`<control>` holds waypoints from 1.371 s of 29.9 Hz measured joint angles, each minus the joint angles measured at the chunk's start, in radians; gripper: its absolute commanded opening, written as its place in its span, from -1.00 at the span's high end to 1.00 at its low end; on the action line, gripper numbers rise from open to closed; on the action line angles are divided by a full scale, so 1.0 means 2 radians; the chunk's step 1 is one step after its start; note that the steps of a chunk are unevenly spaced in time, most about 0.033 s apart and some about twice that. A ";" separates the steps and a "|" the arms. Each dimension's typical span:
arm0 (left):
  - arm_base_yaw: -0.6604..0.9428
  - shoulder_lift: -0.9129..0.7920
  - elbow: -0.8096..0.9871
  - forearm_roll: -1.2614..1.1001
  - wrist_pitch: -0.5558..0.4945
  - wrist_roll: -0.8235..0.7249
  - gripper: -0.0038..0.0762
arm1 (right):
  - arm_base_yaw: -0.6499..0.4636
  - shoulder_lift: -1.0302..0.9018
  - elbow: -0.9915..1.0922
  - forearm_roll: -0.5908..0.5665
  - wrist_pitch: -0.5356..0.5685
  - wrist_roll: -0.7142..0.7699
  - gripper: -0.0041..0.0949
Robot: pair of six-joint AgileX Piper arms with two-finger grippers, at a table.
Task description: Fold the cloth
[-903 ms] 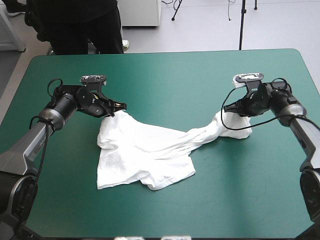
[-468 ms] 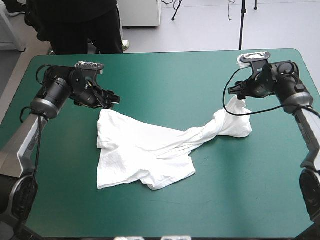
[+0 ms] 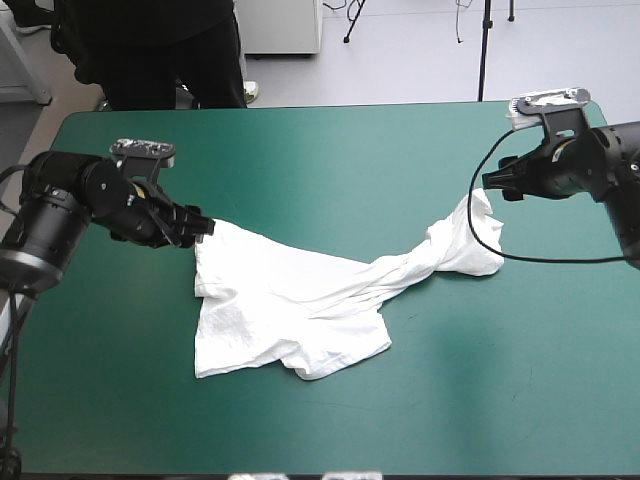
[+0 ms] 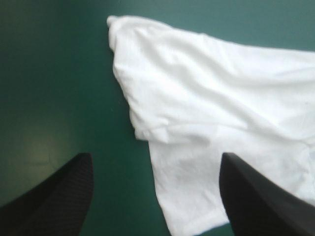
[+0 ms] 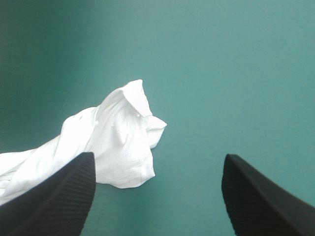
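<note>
The T-shirt (image 3: 290, 300) lay crumpled on the teal-green cover (image 3: 330, 150), its long axis running across the table: the wide body sat left of the middle, and a twisted tail stretched right and a little toward the far edge, ending in a small heap. The left gripper (image 3: 200, 228) hovered just beside the body's far left corner, its 2 black fingers spread apart and gripping nothing. The right gripper (image 3: 492, 183) hung just beyond the heap, fingers likewise apart and empty.
</note>
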 measured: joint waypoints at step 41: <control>-0.042 0.087 0.251 -0.027 -0.166 0.004 0.93 | 0.000 -0.004 0.181 -0.073 -0.072 0.046 -0.44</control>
